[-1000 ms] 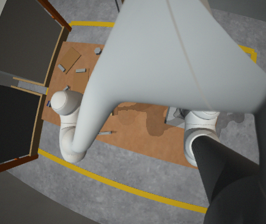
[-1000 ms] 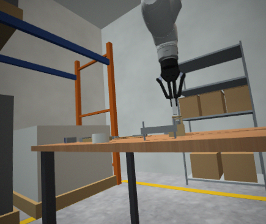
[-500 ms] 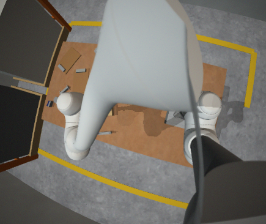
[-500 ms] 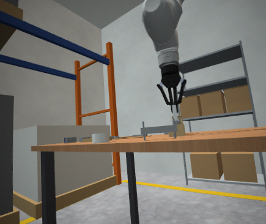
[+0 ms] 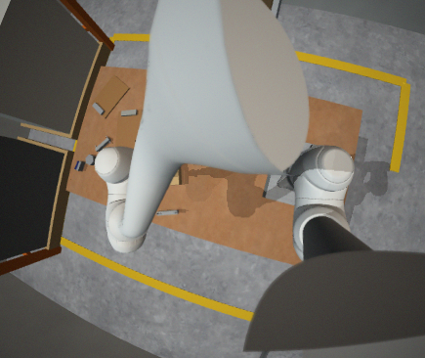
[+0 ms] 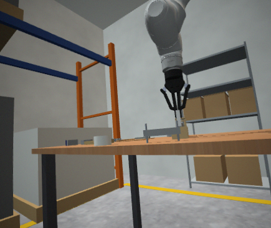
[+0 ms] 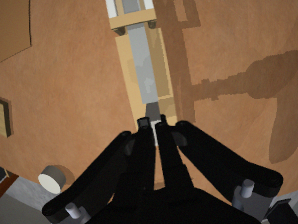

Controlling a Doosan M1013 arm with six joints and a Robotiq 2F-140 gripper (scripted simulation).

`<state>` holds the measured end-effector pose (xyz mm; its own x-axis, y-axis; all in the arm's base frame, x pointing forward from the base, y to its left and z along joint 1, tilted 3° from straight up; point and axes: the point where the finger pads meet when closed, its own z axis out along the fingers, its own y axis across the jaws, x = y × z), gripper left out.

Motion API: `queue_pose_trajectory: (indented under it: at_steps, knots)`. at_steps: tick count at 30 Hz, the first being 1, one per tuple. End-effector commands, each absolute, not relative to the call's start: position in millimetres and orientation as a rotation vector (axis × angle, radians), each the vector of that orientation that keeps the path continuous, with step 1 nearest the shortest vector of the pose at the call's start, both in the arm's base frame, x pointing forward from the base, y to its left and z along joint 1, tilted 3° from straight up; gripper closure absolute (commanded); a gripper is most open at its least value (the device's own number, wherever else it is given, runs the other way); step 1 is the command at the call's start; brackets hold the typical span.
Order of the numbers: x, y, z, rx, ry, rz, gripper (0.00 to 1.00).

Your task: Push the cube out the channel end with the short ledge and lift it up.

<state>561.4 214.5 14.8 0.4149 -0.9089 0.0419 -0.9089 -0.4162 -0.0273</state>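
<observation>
The channel has pale side walls and stands on the table. In the wrist view a wooden crosspiece spans its near end. Beyond it a wooden section carries a pale grey strip that ends close to my fingertips. My gripper is shut, with its fingers together and no cube seen between them. It points down above the wooden block at this end. I cannot make out the cube in any view. In the top view the arm hides the gripper and most of the channel.
A white cylinder stands on the table. A brown panel, several small grey blocks and a thin metal bar lie around the channel. The arm's base plate is at the right.
</observation>
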Motion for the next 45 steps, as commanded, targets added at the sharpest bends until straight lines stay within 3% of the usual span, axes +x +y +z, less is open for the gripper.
queue_pose_trajectory:
  at_steps: [1,19,26,45]
  knots:
    - [562,212,15,-2.642,1.697,-0.078,1.00]
    - [567,202,24,-2.642,1.697,-0.078,1.00]
    - [564,203,85,-2.642,1.697,-0.078,1.00]
    - [564,203,85,-2.642,1.697,-0.078,1.00]
